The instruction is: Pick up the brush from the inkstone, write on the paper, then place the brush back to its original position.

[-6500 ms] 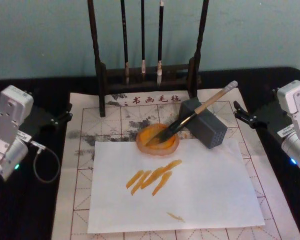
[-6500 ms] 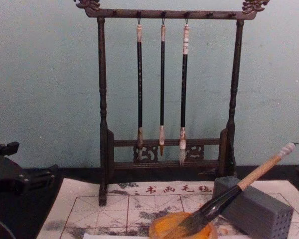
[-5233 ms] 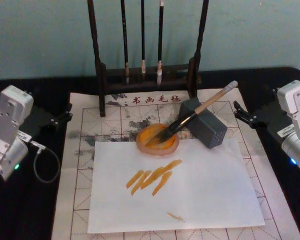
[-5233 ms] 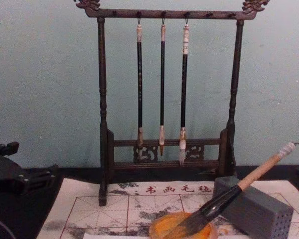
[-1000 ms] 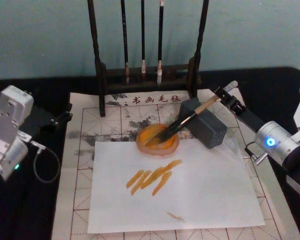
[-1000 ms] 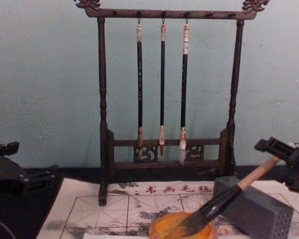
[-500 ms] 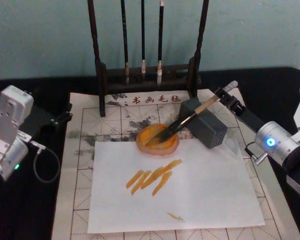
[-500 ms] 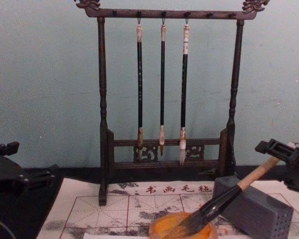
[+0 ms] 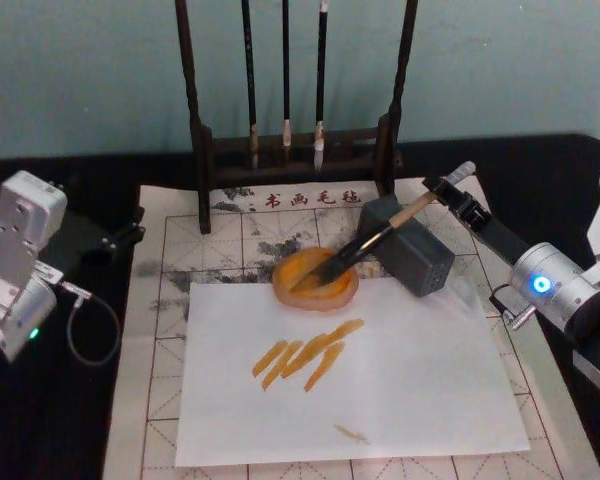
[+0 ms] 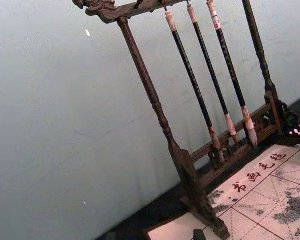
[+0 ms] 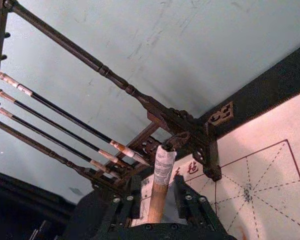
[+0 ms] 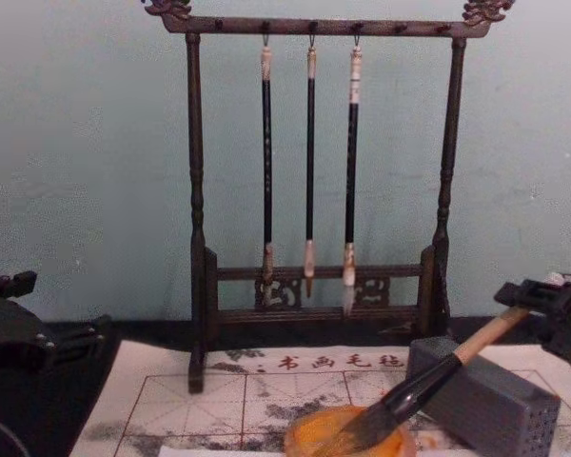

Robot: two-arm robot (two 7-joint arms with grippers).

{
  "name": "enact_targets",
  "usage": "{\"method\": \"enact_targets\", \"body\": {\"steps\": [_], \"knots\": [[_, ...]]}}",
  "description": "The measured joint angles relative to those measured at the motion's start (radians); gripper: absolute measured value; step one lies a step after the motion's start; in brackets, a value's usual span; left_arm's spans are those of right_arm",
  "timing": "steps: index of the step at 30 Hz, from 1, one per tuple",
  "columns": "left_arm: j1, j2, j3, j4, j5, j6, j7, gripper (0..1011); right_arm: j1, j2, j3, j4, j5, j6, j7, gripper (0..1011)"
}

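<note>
The brush (image 9: 380,232) lies slanted, its dark tip in the orange inkstone (image 9: 295,275) and its tan handle resting over a grey block. My right gripper (image 9: 442,192) is at the handle's upper end, just below the whitish cap. In the right wrist view its fingers (image 11: 182,196) flank the handle (image 11: 160,170) closely, with thin gaps on both sides. The paper (image 9: 160,400), with its red grid, lies under a plain white sheet (image 9: 410,390) marked with orange strokes. My left gripper (image 9: 125,232) is parked at the left, open. The chest view shows the brush (image 12: 428,381) and right gripper (image 12: 531,303).
The grey block with dotted holes (image 9: 415,255) stands right of the inkstone. A dark wooden rack (image 9: 290,150) holding three thin brushes stands at the back. A black table surface (image 9: 70,420) borders the paper on both sides.
The right arm has come in from its parked spot at the right to the brush's handle end. Over the last half second its fingers drew closer around the handle. The brush has not moved.
</note>
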Motion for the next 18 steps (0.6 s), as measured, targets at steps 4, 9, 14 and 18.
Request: {"method": "enact_targets", "body": {"steps": [4, 9, 14, 18], "knots": [[0.0, 0.0, 0.0, 0.0, 0.0, 0.0, 0.0, 1001, 0.0, 0.0, 0.0, 0.0, 0.0, 0.0, 0.0, 342], [0.0, 0.0, 0.0, 0.0, 0.0, 0.0, 0.0, 1001, 0.0, 0.0, 0.0, 0.0, 0.0, 0.0, 0.0, 189], [0.0, 0.0, 0.0, 0.0, 0.0, 0.0, 0.0, 1001, 0.0, 0.0, 0.0, 0.0, 0.0, 0.0, 0.0, 185], [0.0, 0.0, 0.0, 0.0, 0.0, 0.0, 0.0, 1001, 0.0, 0.0, 0.0, 0.0, 0.0, 0.0, 0.0, 186]]}}
